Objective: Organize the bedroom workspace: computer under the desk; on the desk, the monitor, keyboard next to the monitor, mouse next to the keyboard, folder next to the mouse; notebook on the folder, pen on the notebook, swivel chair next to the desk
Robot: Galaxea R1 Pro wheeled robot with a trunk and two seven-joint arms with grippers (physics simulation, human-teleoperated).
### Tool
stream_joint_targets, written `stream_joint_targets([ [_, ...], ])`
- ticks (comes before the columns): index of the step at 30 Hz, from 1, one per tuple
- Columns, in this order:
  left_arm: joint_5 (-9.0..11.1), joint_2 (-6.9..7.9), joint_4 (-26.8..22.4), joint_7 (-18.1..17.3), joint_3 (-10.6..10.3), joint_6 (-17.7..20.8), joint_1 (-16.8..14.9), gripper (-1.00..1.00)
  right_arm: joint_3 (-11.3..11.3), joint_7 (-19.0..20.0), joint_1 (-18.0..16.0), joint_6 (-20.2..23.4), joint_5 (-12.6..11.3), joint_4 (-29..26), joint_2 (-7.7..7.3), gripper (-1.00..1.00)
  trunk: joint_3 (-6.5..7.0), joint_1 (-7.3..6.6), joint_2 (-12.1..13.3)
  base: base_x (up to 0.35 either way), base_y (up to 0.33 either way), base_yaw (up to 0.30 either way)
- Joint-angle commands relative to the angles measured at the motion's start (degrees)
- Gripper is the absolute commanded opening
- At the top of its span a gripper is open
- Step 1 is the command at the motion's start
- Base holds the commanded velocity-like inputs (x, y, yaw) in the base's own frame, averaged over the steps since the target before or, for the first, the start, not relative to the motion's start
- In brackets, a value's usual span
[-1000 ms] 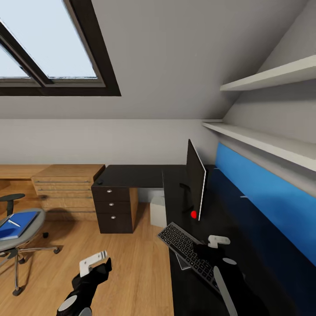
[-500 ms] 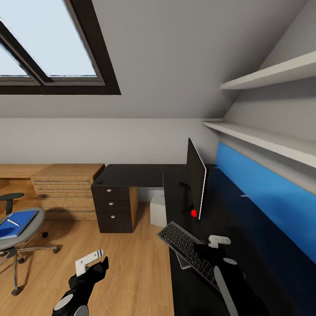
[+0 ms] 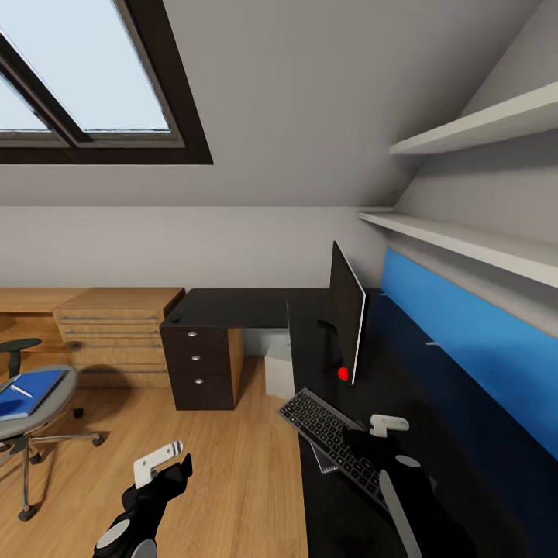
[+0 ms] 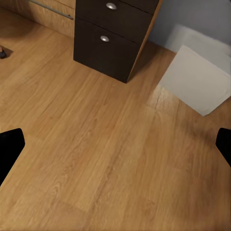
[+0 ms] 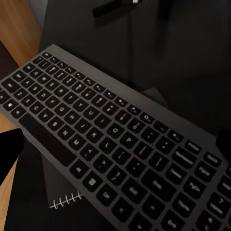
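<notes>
Silver-grey keyboard (image 3: pixel 333 443) lying diagonally on desk (image 3: pixel 248 308), over notebook (image 5: pixel 62 190), both end effectors' fingers apart.

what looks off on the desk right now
The keyboard lies askew, on top of the notebook, whose spiral edge pokes out beneath it, with one corner over the desk edge. The monitor stands edge-on to the robot. The folder sits on the chair.
</notes>
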Motion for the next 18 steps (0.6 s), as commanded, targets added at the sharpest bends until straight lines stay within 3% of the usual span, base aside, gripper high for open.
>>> stream_joint_targets([
  [1,0.41,0.06,-0.09,0.46,-0.12,0.1,-0.03,1.0,0.05,-0.47,-0.03,-0.1,-0.56,-0.08,-0.04,1.0,-0.25,0.24,-0.47,0.0,0.0,0.0],
  [7,0.36,0.05,-0.05,0.46,-0.12,0.1,-0.04,1.0,-0.35,-0.45,-0.03,-1.81,-0.57,0.07,-0.75,1.0,-1.33,1.55,-2.88,0.0,0.0,0.0],
  [14,0.36,0.05,-0.05,0.46,-0.07,0.1,-0.02,1.0,-1.14,-0.58,-0.47,-2.05,-0.64,1.32,-3.37,1.0,-2.59,3.09,-5.68,0.0,0.0,0.0],
  [18,0.31,0.05,-0.03,0.46,-0.04,0.1,0.0,1.0,-2.64,-0.61,-3.6,-1.79,-0.82,4.13,-5.66,1.0,-3.31,3.97,-7.29,0.0,0.0,0.0],
])
